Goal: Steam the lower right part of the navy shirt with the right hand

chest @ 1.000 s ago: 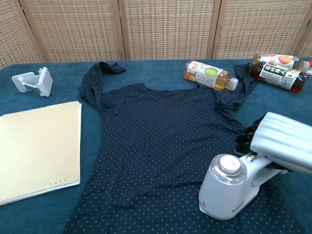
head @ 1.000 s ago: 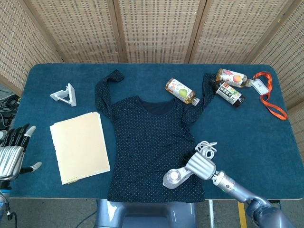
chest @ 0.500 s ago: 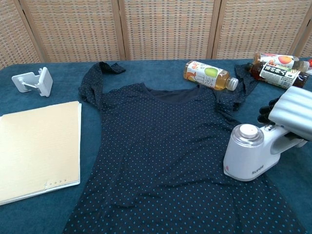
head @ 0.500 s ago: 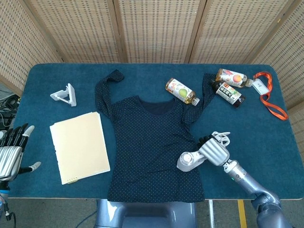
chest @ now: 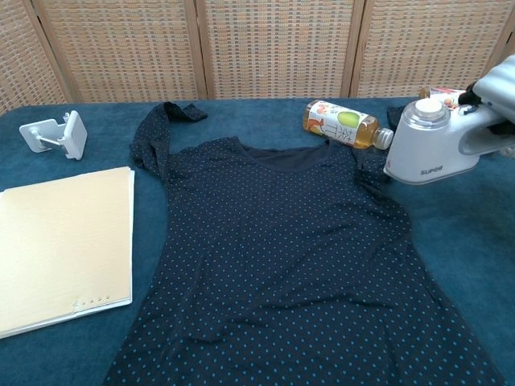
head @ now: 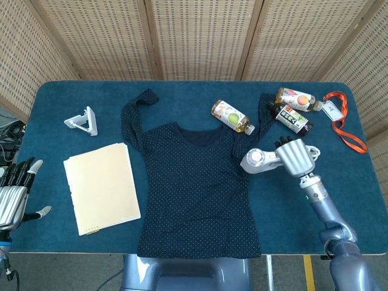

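Right hand: grips steamer, apparently lifted, by shirt's right edge. Shirt: flat, mid-table. Left hand: fingers spread, holding nothing, at table's left edge.

The navy shirt, dotted with small pale spots, lies spread flat on the table, neckline toward the far edge, hem at the near edge, both sleeves angled outward. A white handheld steamer sits in the right hand's grip, beside the shirt's right edge near the sleeve.
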Controlling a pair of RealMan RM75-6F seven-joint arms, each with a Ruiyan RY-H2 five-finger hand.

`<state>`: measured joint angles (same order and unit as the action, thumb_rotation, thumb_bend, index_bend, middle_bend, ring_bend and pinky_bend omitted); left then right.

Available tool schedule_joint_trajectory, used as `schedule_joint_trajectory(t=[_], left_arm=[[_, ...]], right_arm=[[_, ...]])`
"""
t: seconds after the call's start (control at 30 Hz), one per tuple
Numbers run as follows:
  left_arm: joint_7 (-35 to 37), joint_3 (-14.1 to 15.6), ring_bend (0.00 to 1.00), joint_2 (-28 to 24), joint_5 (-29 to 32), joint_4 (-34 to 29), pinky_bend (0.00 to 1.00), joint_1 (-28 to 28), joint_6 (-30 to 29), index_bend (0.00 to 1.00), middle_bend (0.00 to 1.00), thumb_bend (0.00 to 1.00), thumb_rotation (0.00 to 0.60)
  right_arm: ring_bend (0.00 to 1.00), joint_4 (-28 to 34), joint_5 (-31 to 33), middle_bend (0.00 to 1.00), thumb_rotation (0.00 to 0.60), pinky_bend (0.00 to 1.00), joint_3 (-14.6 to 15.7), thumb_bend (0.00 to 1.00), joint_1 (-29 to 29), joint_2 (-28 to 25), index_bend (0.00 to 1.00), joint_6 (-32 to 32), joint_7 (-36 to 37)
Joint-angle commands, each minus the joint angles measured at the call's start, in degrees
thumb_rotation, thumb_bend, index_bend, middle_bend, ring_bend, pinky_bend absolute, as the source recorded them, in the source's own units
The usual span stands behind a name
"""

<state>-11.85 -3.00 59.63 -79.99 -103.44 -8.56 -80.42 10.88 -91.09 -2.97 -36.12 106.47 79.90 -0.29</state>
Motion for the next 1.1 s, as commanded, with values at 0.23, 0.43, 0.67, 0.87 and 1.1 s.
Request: schedule_joint_trajectory(t=[0.23, 0.43, 0.67, 0.87, 1.1], left_arm=[[-1.02, -0.43, 0.00, 0.48, 1.63, 0.32, 0.00, -0.51, 0.95, 0.00, 0.00, 0.00, 0.600], [-2.80, -0.68, 0.00, 1.40, 3.28, 0.41, 0.00, -1.00, 1.85, 0.00, 0.00, 0.00, 0.600], [-4.50, -1.01, 0.00, 2.26, 4.66, 0.55, 0.00, -1.68, 2.66, 0.00, 0.00, 0.00, 0.600], [-4.64, -1.30, 0.00, 2.38, 5.42, 0.69, 0.00, -1.85, 2.82, 0.00, 0.00, 0.00, 0.600], [-4.69, -1.36, 0.00, 2.46, 5.92, 0.77, 0.00, -1.95, 3.03, 0.00, 0.00, 0.00, 0.600]], right_arm=[[0.71, -3.70, 2.37, 0.69, 0.600, 0.98, -1.27, 1.00, -2.24, -0.94, 0.87, -10.09, -2.40], [0.71, -4.73, 3.22, 0.69, 0.600, 0.98, -1.51, 1.00, -2.30, -0.50, 0.87, -14.92, -2.53], [0.71, -5.57, 3.60, 0.69, 0.600, 0.98, -1.33, 1.00, -2.36, 0.75, 0.86, -18.77, -3.52], [0.70, -6.33, 4.78, 0.67, 0.600, 0.96, -2.21, 1.00, -3.10, 1.39, 0.85, -21.66, -4.95], [0.51, -6.38, 6.24, 0.45, 0.600, 0.65, -3.35, 0.84, -3.38, 1.67, 0.59, -24.70, -5.62]])
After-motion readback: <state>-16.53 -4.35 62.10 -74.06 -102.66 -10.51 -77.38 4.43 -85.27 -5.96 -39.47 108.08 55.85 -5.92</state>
